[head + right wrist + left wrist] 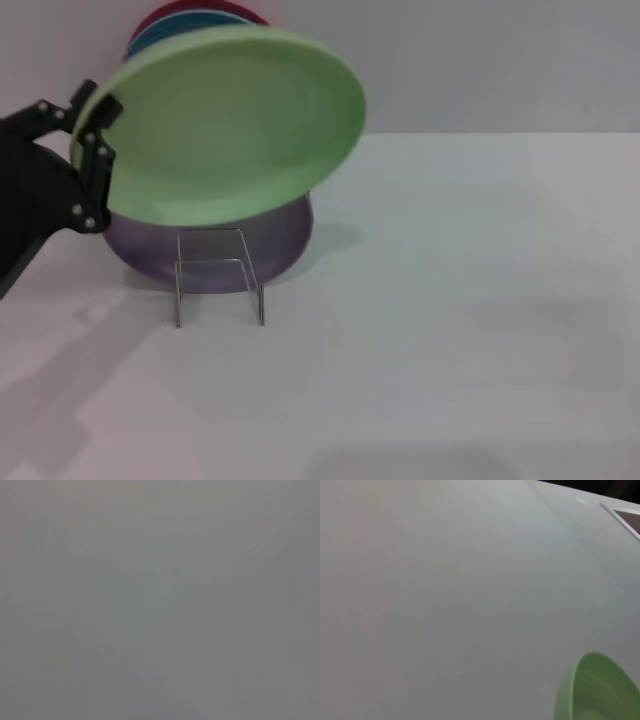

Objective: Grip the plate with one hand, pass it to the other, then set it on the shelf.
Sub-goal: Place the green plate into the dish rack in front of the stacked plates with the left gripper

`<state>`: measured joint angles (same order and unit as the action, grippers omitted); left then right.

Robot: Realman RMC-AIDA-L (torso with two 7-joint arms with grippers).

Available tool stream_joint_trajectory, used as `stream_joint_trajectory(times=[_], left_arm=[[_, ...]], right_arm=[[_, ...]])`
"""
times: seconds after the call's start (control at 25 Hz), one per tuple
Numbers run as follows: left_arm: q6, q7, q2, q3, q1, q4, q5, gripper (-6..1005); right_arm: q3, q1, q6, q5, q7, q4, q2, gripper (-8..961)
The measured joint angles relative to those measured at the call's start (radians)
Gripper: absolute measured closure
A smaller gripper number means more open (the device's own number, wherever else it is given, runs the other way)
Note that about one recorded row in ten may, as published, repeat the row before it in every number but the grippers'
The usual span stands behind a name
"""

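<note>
We log the left gripper (97,135) at the 9 o'clock edge of the head view, its thin black fingers (100,112) clenched on the rim of the mint-green plate (225,125), which hangs in the air, clear of the white table (450,330). The plate is tilted, its concave face turned toward us, and its long axis runs from the grasped rim at 9 o'clock up toward 2 o'clock, so the free rim points out over the table's middle. In the left wrist view only a sliver of the plate (597,690) shows, against bare wall. Directly below and behind the held plate, at about 6 o'clock from it, the lilac plate (215,250) leans behind the wire shelf (220,275), and more plates (175,25), red and blue, peek over the top at 12 o'clock. The right gripper is not in the head view, and its wrist view shows only a plain grey surface, so we cannot place it. We judge the first grip and the hand-over done and the placing on the shelf pending. The relation that matters: the plate extends toward 3 o'clock from the left gripper, so the free rim is the side nearest any approach by the right arm.
</note>
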<state>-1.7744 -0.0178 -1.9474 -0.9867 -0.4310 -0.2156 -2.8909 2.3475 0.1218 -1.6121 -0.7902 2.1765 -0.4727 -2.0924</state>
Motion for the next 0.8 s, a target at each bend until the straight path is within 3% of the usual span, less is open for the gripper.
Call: stream_joint_trajectory(times=[0.8], left_arm=[[0.008, -0.103, 0.016, 0.066, -0.058, 0.104, 0.001, 882]], right_arm=[[-0.024, 0.006, -0.013, 0.000, 0.003, 0.002, 0.000, 214]])
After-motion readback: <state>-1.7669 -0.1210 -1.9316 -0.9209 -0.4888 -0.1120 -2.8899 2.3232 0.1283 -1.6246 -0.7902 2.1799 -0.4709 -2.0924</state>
